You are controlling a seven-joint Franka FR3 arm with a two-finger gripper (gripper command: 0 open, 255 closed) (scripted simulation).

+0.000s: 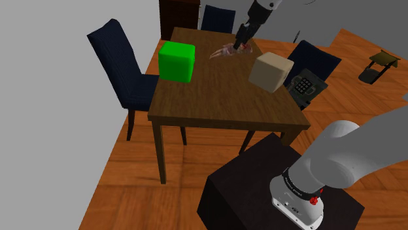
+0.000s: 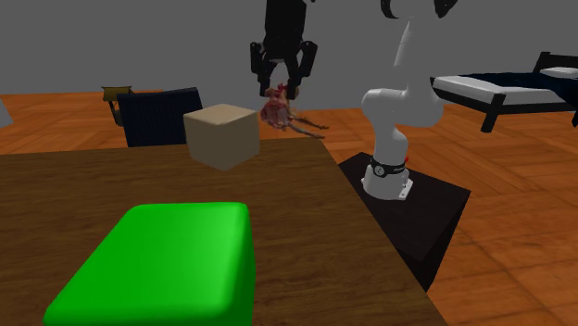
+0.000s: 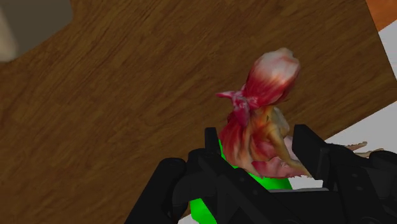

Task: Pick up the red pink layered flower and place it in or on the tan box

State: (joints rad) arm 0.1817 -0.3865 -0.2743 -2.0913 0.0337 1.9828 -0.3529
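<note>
Your black fingers (image 3: pixel 315 153) are closed on the red and pink layered flower (image 3: pixel 270 76), clasping its lower part from both sides while the bloom sticks out past their tips. In the second exterior view the flower (image 2: pixel 277 111) hangs under the hand, and it looks clear of the dark brown wooden table (image 1: pixel 216 98), above its far edge. I judge the pick done and the carry to be the step in hand.

The plain tan box (image 1: pixel 271 72) sits near the table edge at the shoulder view's right, apart from the flower (image 1: pixel 224 53). The bright green block (image 1: pixel 177 61) is on the flower's other side, toward the shoulder view's left.

Next, move the hand sideways to the box, away from the green block. Keep enough height to pass over the box's top edge. I see no opening in the box, so aim for the middle of its top face. Open the fingers only once the flower is low over it.
</note>
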